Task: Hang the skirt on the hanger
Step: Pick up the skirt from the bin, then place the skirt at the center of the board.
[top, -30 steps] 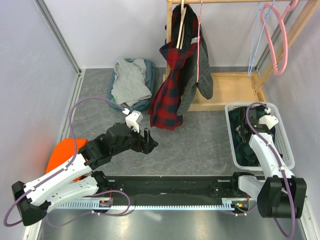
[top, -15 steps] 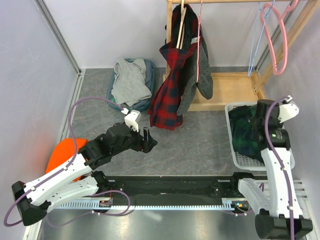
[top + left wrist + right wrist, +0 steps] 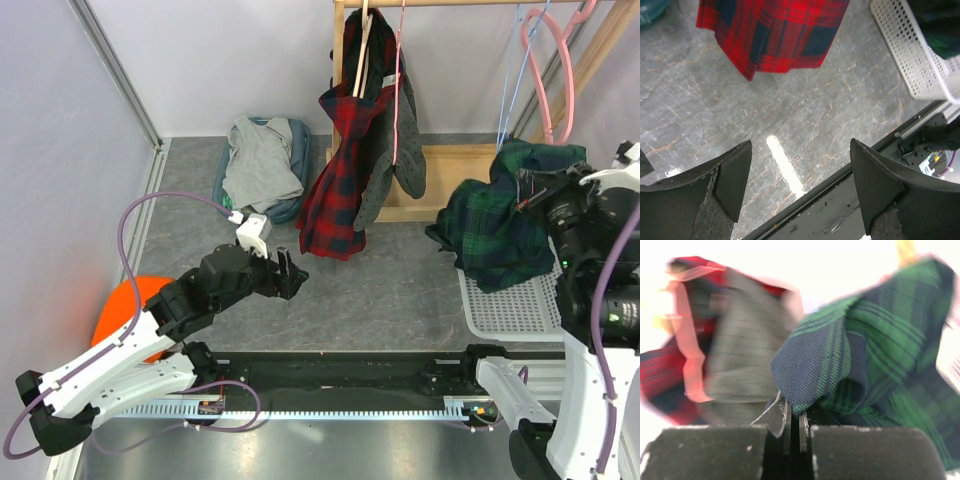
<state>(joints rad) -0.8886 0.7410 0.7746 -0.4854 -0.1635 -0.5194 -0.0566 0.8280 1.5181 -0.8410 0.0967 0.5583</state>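
Note:
The skirt (image 3: 498, 228) is dark green and navy plaid. It hangs in the air above the white basket (image 3: 512, 312), bunched up, with my right gripper (image 3: 528, 190) shut on a fold of it. In the right wrist view the cloth (image 3: 870, 355) is pinched between the closed fingers of that gripper (image 3: 795, 416). A pink hanger (image 3: 556, 72) hangs empty on the wooden rack at the top right, with a thin blue wire hanger (image 3: 512, 92) beside it. My left gripper (image 3: 290, 270) stands open over the grey floor, and its jaws (image 3: 800, 145) hold nothing.
A red plaid garment (image 3: 345, 150) and a grey one hang from the rack's left side; the red hem (image 3: 775, 30) shows in the left wrist view. A blue tub with grey clothes (image 3: 262, 160) stands at the back left. An orange object (image 3: 120, 305) lies left of my left arm.
My right gripper shut on the skirt inside the basket and lifted it up and toward the rack. The left arm shifted slightly left.

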